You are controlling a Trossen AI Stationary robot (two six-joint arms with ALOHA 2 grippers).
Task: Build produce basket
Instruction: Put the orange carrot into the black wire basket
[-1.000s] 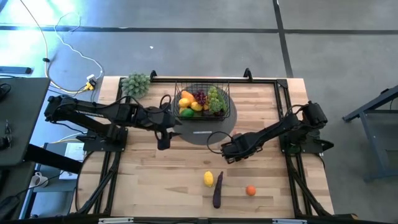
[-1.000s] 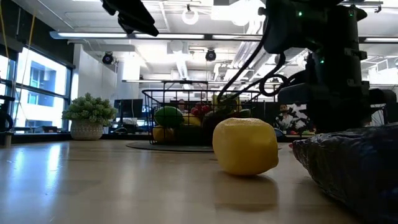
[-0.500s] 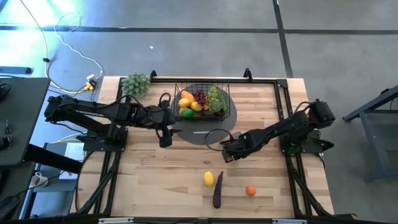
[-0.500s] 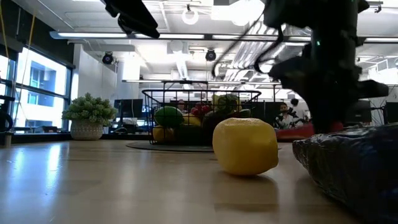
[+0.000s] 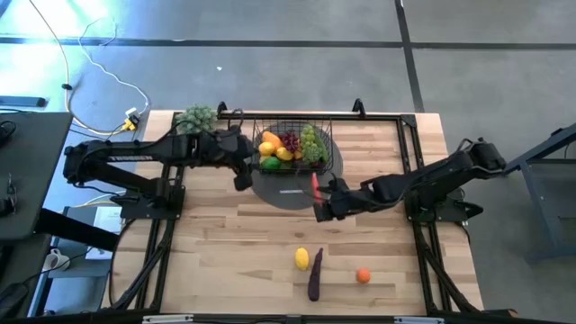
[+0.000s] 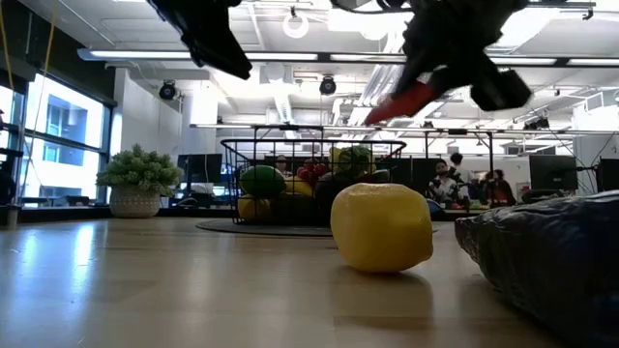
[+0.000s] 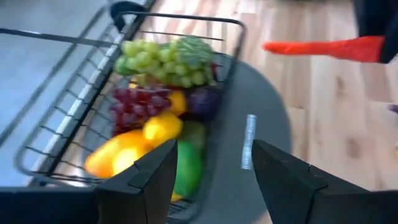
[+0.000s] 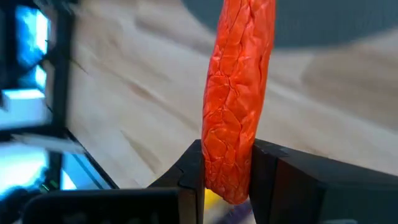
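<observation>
The black wire basket (image 5: 290, 144) stands on a round dark grey disc (image 5: 292, 184) at the table's far middle, holding lemons, mango, grapes and other produce (image 7: 155, 118). My right gripper (image 5: 319, 202) hangs over the disc's near edge, shut on a long wrinkled red pepper (image 5: 314, 184). My left gripper (image 5: 241, 178) hovers open beside the basket's left side, with nothing between its fingers (image 7: 149, 180). A lemon (image 5: 302, 259), an eggplant (image 5: 315, 274) and a small orange fruit (image 5: 363, 275) lie on the table near its front edge. My right gripper pinches the red pepper between its two fingers at one end (image 8: 227, 171). The fingers slant down from the table's right side and lie across the pepper's width. The pepper sticks out beyond the fingertips toward the basket, tilted, lifted clear of disc and table (image 6: 406, 100).
A grey-green leafy bunch (image 5: 196, 120) stands at the far left corner. A black frame rail (image 5: 409, 153) runs along the table's right side. Bare wood lies between the disc and the fruits at the front.
My right gripper has risen from the disc's near edge and tipped up, taking the red pepper off the surface until it hangs clear. My left gripper has swung toward the table's far edge, up to the basket's left side, staying open.
</observation>
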